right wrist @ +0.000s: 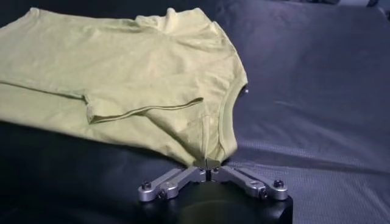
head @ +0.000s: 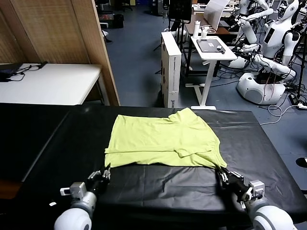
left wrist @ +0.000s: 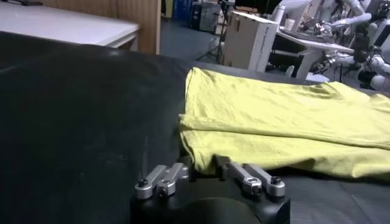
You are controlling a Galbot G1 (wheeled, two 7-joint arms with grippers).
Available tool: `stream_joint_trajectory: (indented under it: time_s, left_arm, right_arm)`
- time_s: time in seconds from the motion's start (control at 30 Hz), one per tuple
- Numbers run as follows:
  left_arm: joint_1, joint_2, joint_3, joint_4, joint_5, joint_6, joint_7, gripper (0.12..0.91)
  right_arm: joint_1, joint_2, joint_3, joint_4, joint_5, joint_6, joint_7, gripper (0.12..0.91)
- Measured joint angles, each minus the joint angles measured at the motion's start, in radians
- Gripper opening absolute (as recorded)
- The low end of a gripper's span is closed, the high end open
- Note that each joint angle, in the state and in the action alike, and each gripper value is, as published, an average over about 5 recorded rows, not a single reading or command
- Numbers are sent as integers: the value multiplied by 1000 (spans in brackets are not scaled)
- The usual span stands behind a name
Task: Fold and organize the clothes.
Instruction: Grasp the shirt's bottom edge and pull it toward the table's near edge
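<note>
The T-shirt (head: 163,141) is soft, thin and light. It bends and wrinkles easily, so it will sag if only one spot is lifted. I think the best places to hold it are the two near corners, one on each side, so the edge stays straight.

The T-shirt lies flat in the middle of the black tablecloth (head: 43,139), already folded over once, with a sleeve lying on top toward the right. Its near edge runs from left to right, close to both arms.

The right gripper (head: 223,174) is at the near right corner of the T-shirt. Its tips are pressed together and pinch the hem there, near the neck opening.

The left gripper (head: 106,171) is at the near left corner. Its tips stand a little apart, and the corner of the cloth sits right at them, touching or just in between. I cannot tell if it has any real hold on the cloth.
</note>
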Motion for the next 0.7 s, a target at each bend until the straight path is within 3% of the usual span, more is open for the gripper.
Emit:
stream_joint_trajectory:
  time_s: [0.17, 0.23, 0.3, 0.63, 0.7]
  left_arm:
    - [53, 41, -29, -41, 0, 1, -3, 787]
    - [87, 63, -41, -64, 7, 0, -4, 865]
    - [127, 84, -52, -87, 14, -1, -3, 894]
    - [302, 130, -99, -151, 28, -26, 12, 907]
    - [318, 128, -101, -154, 25, -29, 9, 907]
  right_arm:
    - [-67, 4, 29, 68, 2, -40, 5, 139]
    - [-88, 8, 32, 87, 2, -49, 6, 153]
    - [-103, 12, 32, 102, 1, -57, 7, 197]
    - [-146, 12, 32, 148, -21, -101, 17, 792]
    - [-156, 10, 37, 158, -21, -117, 22, 860]
